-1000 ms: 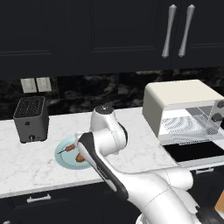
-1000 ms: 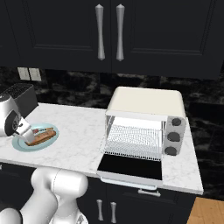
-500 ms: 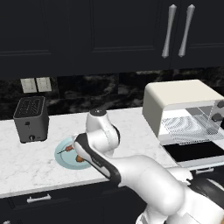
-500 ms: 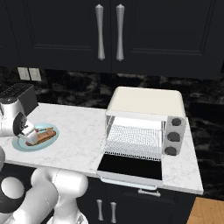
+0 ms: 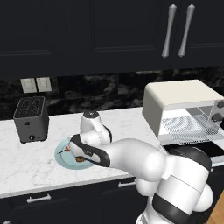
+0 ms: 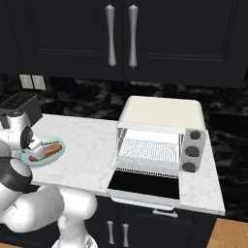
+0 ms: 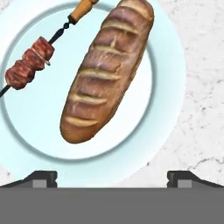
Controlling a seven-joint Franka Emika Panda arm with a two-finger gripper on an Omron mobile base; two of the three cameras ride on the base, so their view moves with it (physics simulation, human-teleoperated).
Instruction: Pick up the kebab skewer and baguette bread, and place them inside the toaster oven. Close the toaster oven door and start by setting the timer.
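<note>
End effector spread wide over plate

Toaster oven [image 6: 162,128] sits toward the surface's [image 6: 87,160] right end, its door [image 6: 144,185] dropped open. Near the left end, a pale blue plate [image 7: 168,87] carries the baguette bread [image 7: 107,72] beside the kebab skewer [image 7: 30,65]. End effector [image 7: 111,177] hovers above, fingers apart, empty.

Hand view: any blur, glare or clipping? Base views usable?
Hand view: sharp; baguette bread crisp, kebab skewer cut off at the left edge, plate unevenly lit with some glare. Left base view: the arm covers most of the plate. Right base view: toaster oven interior brightly lit, cabinets very dark, high contrast.
</note>
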